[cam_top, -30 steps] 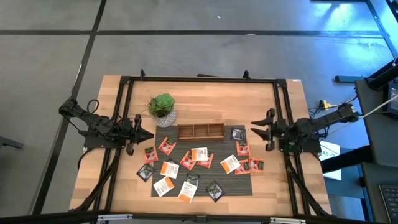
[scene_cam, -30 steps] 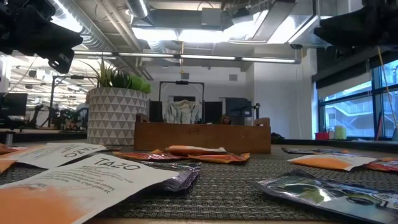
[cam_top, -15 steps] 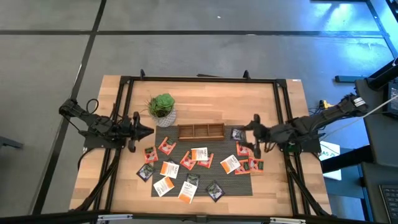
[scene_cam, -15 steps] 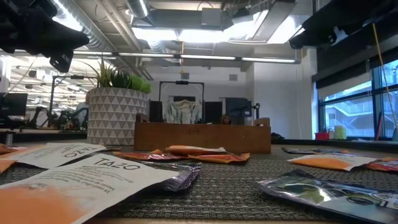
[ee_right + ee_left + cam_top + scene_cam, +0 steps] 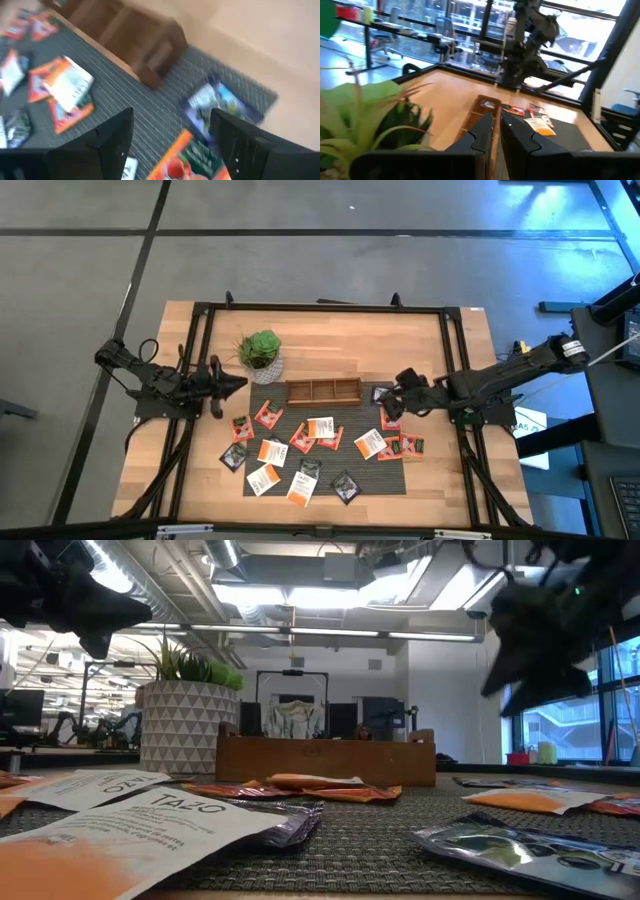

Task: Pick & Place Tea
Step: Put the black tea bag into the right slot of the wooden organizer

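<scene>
Several tea sachets, orange-red, white and dark, lie flat and scattered on the dark woven mat [image 5: 320, 480]. My right gripper [image 5: 395, 402] hangs open and tipped downward over the mat's right end. In the right wrist view its fingers [image 5: 107, 142] stand wide apart above a dark sachet [image 5: 220, 107] and an orange one [image 5: 192, 160], touching neither. My left gripper [image 5: 238, 384] stays shut and level at the table's left, beside the potted plant [image 5: 262, 352], holding nothing. The left wrist view also shows the left gripper [image 5: 496, 131] shut.
A brown three-compartment wooden tray [image 5: 322, 391] stands at the mat's far edge, just left of my right gripper. A black frame [image 5: 320, 308] runs around the table. Bare wood shows between the tray and the far edge.
My right gripper has sunk well down with hardly any sideways travel, tipped downward and rolled, and now hangs over the sachets at the mat's right end. My left gripper has swung slightly toward the far edge without leaving its place.
</scene>
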You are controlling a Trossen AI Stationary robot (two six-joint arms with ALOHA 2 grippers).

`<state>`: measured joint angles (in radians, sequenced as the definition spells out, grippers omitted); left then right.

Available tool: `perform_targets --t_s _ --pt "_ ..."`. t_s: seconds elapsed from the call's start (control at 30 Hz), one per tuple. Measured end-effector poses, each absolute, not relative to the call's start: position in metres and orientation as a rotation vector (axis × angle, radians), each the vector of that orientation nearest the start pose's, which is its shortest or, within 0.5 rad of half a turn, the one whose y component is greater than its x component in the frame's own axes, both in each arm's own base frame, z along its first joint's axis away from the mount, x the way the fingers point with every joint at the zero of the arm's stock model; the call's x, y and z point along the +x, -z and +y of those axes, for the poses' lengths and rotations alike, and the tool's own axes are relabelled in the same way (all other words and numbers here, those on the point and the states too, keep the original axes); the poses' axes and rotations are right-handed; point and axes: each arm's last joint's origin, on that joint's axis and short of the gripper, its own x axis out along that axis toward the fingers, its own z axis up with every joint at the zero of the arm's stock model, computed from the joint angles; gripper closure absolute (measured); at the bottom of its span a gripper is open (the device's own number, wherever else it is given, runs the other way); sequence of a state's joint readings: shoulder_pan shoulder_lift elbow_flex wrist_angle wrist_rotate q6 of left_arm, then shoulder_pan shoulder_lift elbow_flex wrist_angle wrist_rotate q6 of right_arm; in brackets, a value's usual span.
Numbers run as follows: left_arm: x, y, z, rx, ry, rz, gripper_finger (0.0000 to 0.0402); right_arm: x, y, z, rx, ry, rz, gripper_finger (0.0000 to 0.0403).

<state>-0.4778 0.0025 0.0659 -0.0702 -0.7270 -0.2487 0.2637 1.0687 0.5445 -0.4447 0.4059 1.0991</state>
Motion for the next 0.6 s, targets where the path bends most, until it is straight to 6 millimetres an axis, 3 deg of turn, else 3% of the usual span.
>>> perform_targets --t_s 0.6 --pt "0.085 -0.179 -0.022 -0.243 -0.263 -0.027 0.0370 0.199 -0.142 0.026 0.681 0.817 0.890 0.0175"
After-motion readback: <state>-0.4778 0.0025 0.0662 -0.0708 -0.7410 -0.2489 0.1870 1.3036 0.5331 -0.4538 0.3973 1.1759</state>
